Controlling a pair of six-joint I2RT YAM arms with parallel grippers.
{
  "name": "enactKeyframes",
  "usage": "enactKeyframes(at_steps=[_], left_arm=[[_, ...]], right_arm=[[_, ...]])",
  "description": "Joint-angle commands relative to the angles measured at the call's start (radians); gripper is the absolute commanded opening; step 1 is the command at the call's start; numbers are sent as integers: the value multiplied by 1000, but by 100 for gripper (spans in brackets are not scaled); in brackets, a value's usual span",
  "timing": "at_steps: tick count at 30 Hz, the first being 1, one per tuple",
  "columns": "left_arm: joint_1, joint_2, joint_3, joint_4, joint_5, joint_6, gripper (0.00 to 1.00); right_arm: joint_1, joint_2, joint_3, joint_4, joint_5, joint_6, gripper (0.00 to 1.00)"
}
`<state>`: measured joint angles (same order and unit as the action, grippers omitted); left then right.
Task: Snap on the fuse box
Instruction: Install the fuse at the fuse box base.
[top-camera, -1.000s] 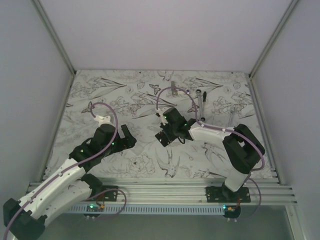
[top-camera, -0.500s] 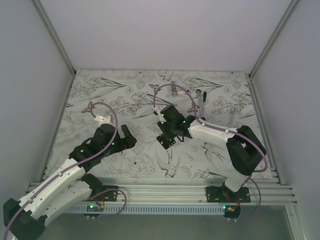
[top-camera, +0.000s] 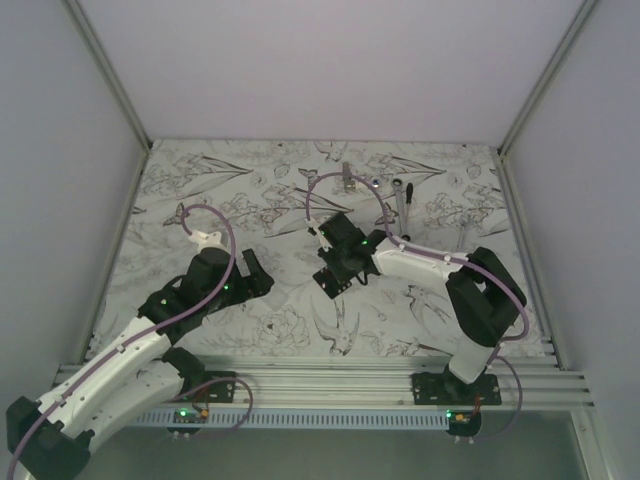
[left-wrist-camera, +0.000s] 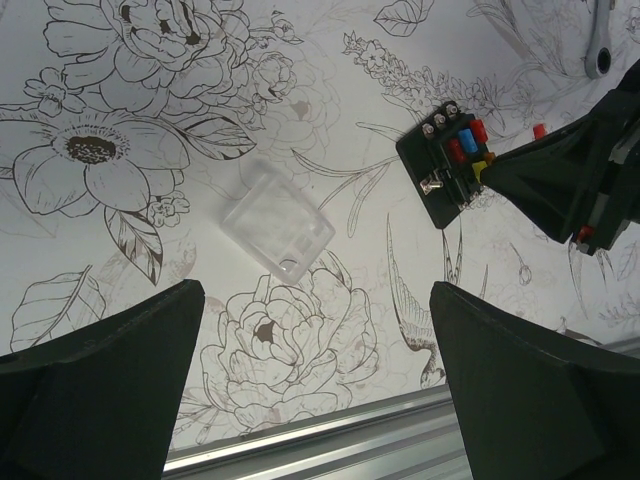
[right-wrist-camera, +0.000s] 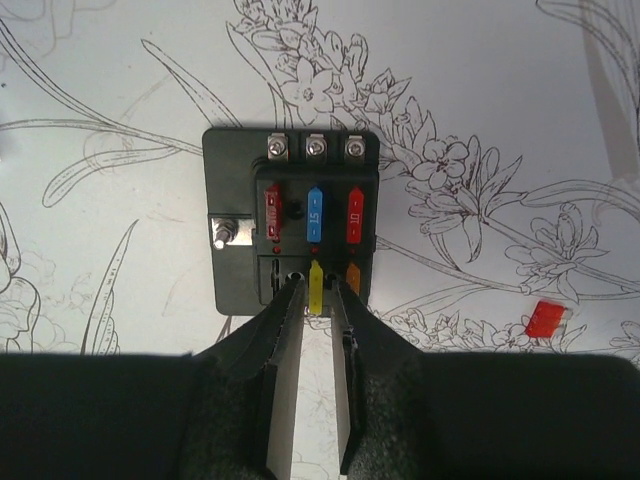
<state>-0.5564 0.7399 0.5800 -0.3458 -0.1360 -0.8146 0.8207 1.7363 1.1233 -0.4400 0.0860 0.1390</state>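
The left gripper (left-wrist-camera: 315, 300) hangs spread wide, facing the clear square plastic cover (left-wrist-camera: 277, 220). I judge it should take the cover by its edges and press it squarely onto the small black square fuse box (right-wrist-camera: 292, 210), which lies mid-table. The right gripper (right-wrist-camera: 316, 290) flanks a yellow fuse (right-wrist-camera: 316, 272) there; whether it pinches, I cannot tell. It should withdraw first. White flower-printed cloth (top-camera: 250, 200), plain pale walls (top-camera: 330, 60).

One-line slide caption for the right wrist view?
Jaws of the right gripper flank the yellow fuse in the fuse box; a loose red fuse lies nearby.
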Motion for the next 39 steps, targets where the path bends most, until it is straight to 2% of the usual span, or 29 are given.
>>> enactKeyframes(at_steps=[1, 12, 30, 39], left_arm=[[4, 4, 25, -28, 6, 0, 100], [4, 5, 27, -28, 7, -2, 100], [4, 7, 30, -28, 10, -5, 100], [4, 0, 29, -28, 13, -5, 100]], right_arm=[[9, 17, 39, -17, -8, 8, 22], [10, 49, 60, -41, -6, 14, 9], [55, 233, 144, -238, 40, 44, 0], [42, 216, 27, -233, 26, 87, 0]])
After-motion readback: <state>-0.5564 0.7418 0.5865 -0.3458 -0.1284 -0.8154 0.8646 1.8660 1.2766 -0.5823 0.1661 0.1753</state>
